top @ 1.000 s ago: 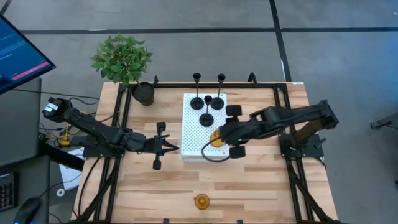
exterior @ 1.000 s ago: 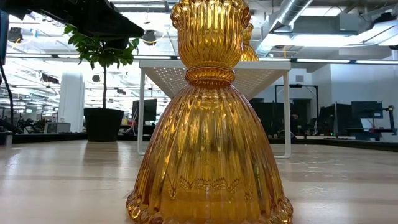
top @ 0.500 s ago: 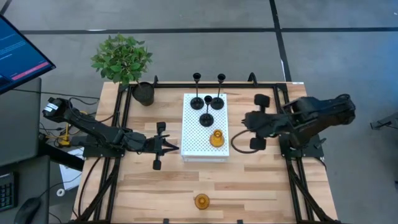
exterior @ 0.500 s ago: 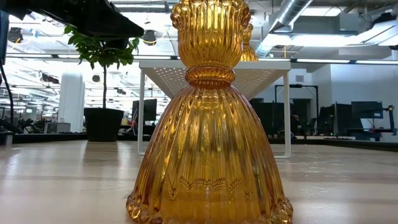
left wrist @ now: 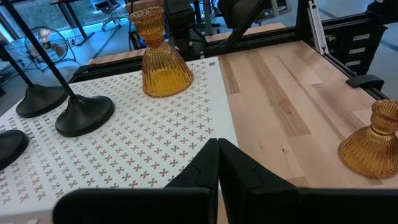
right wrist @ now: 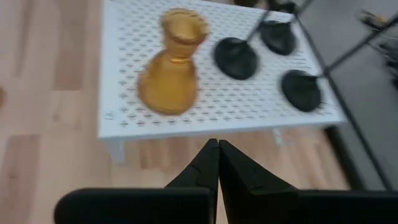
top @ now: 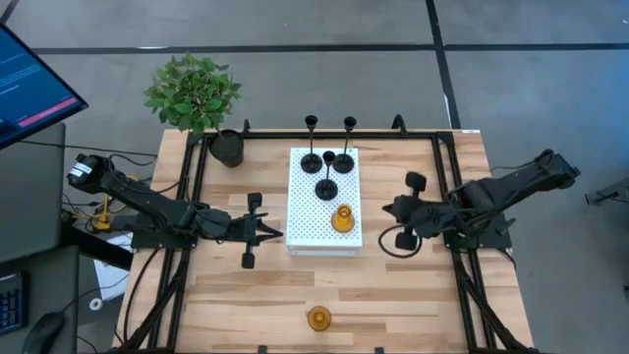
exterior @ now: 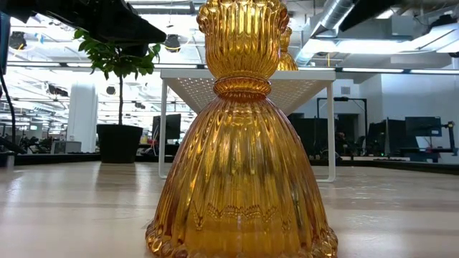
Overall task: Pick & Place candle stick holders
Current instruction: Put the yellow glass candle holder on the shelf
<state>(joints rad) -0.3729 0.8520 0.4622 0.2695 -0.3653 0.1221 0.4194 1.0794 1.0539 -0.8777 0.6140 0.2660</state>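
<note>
Near edge of table (top: 393, 305): 1 amber holder (top: 318, 318) upright on bare wood, near the middle of the table's width, well apart from both arms. It fills the low view (exterior: 240, 143).
Left gripper (top: 272, 234): over the wood just left of the white stand's near-left corner; fingers pressed together, tips meeting, nothing between them. Left wrist view shows the tips (left wrist: 217, 149) closed over the stand's edge.
Right gripper (top: 389, 208): over the wood right of the stand, apart from it, pointing left toward it. Fingers meet at the tip in the right wrist view (right wrist: 215, 149), clenched on nothing.
White stand (top: 305, 221): perforated raised platform, centre of table, on thin legs.
Second amber holder (top: 342, 218): upright on the stand, near-right part, touched by neither gripper.
Short black holder (top: 326, 189): 1 on the stand's far half, in front of the tall ones, round base flat on the perforated top.
Tall black holders (top: 311, 162): 2 thin-stemmed, at the stand's far edge, left and right of the short holder, stems upright.
Far-left corner: black pot (top: 227, 147) with a green plant (top: 192, 91).
</note>
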